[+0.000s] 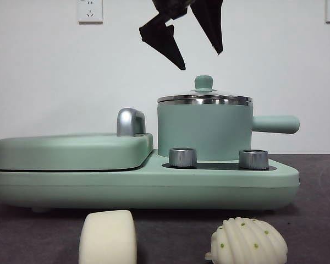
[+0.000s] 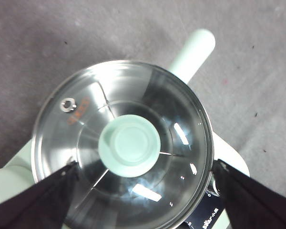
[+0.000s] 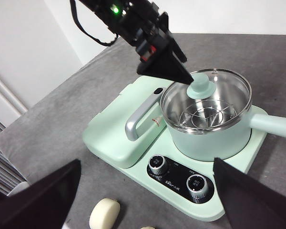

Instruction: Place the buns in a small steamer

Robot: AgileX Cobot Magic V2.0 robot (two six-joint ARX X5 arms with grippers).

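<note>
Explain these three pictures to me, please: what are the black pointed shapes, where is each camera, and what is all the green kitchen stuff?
The black shapes are a two-armed robot's grippers, each with two jaws. One camera sits low at table height; the other two ride on the wrists. The left gripper hangs open above the small steamer, a mint-green pot whose glass lid with its green knob is still on. The right gripper waits farther back, open and holding nothing. The pot stands on a green cooker base with two dials, beside a flat griddle lid. On the grey table in front lie two buns: a smooth cream bun and a ridged shell-shaped bun with green dots.
</note>
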